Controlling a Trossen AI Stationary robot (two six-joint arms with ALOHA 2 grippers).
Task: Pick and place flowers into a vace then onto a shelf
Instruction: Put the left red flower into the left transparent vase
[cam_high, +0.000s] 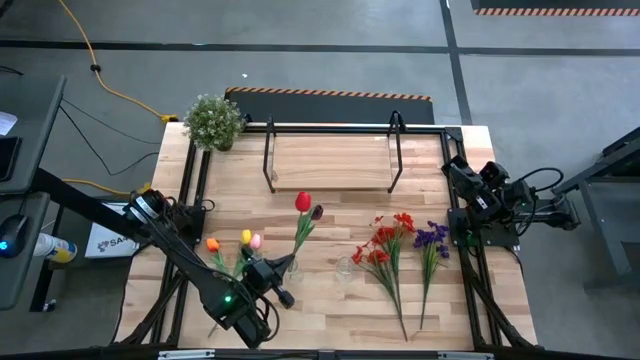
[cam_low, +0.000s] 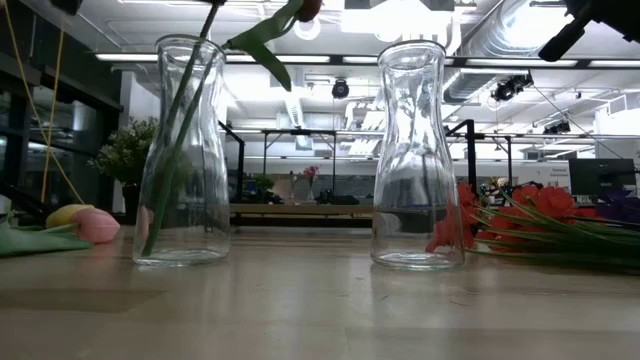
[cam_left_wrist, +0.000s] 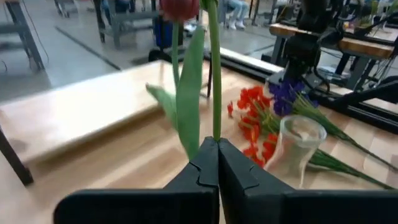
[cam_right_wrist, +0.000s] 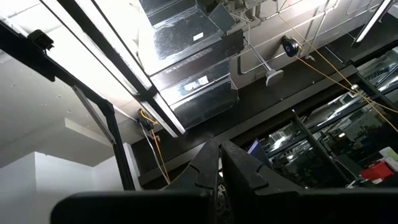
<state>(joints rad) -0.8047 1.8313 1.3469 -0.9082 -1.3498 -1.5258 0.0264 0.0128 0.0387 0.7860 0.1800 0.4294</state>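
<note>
1. A red tulip (cam_high: 303, 203) is seen at the high view's centre, its stem set in the left glass vase (cam_low: 182, 150).
2. That stem is clamped by the left pincer (cam_left_wrist: 217, 144).
3. Other flowers (cam_high: 395, 250) lie on the bench (cam_high: 330, 310), lower right.
4. The right pincer (cam_right_wrist: 219, 147) is clenched empty, parked at the right edge.

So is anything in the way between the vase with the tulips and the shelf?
Nothing visible. The vase holding the tulips has bare tabletop between it and the shelf; only the shelf's front black loops edge the board.
</note>
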